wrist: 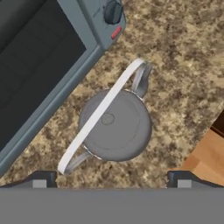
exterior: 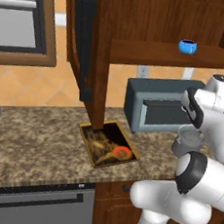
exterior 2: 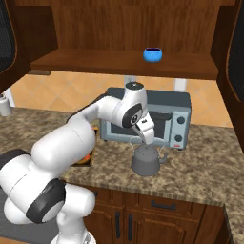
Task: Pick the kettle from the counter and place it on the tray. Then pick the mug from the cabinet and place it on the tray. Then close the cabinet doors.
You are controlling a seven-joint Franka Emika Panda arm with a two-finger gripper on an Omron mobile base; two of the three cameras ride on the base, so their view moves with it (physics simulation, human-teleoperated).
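- Grey metal, the kettle (wrist: 116, 127) was judged rigid, smooth and likely slippery on its dome, and heavier than the mug (exterior: 187, 46).
- It stood upright on the counter (exterior 2: 200, 176), just in front of the oven (exterior 2: 162, 119), well apart from the tray (exterior: 109, 144).
- Its thin arched handle (wrist: 98, 116) was judged the best hold; in the hand view it ran diagonally, lower left to upper right.
- The gripper (wrist: 111, 179) hung above it, fingers (wrist: 41, 178) spread wide, holding nothing.

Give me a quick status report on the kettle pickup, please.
Gripper open, above the kettle, not gripping. Kettle on the counter by the toaster oven. Tray bare, mug on cabinet shelf.
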